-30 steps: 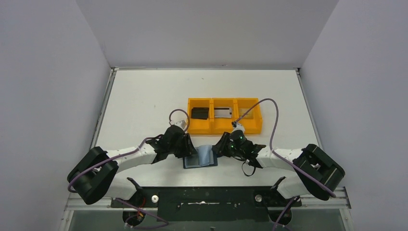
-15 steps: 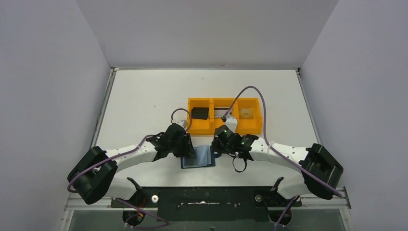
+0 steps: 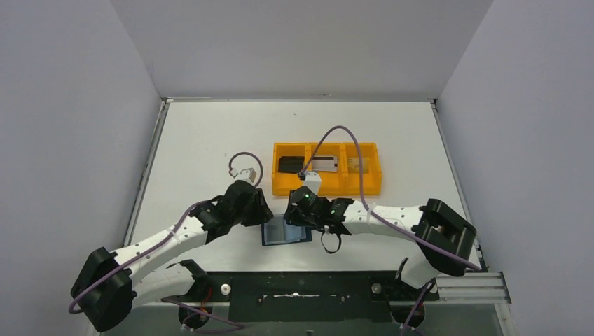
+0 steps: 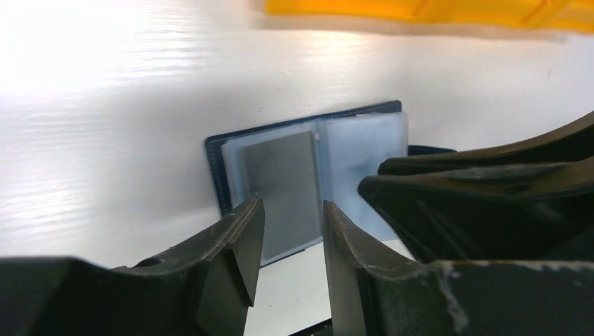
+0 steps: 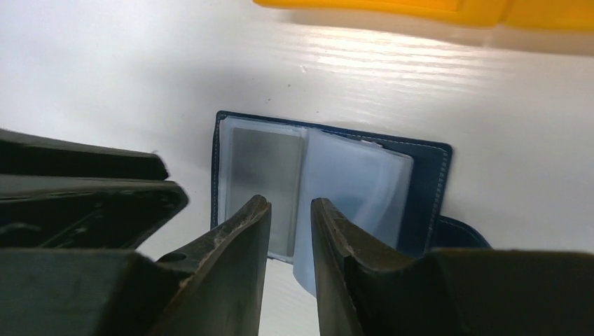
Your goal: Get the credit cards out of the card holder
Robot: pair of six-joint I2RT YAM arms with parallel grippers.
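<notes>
The card holder (image 3: pixel 285 233) lies open on the white table, navy with pale blue-grey sleeves. A silver-grey credit card (image 4: pixel 280 187) sits in its left pocket, also seen as the grey card (image 5: pixel 264 173) in the right wrist view. My left gripper (image 4: pixel 293 227) hovers open at the holder's near-left edge (image 3: pixel 259 214), with nothing between its fingers. My right gripper (image 5: pixel 291 213) stands open just above the holder's middle (image 3: pixel 300 214), its narrow gap empty, over the fold of the clear sleeves (image 5: pixel 354 185). The two grippers are close side by side.
An orange three-compartment tray (image 3: pixel 326 186) stands just behind the holder. It holds a black card (image 3: pixel 291 164), a silver card (image 3: pixel 324 164) and a tan card (image 3: pixel 359 166). The right arm's purple cable (image 3: pixel 336 133) arcs over the tray.
My right gripper has moved left, over the holder's middle. The left gripper has drawn back left to the holder's edge. The raised sleeve page now lies flatter.
</notes>
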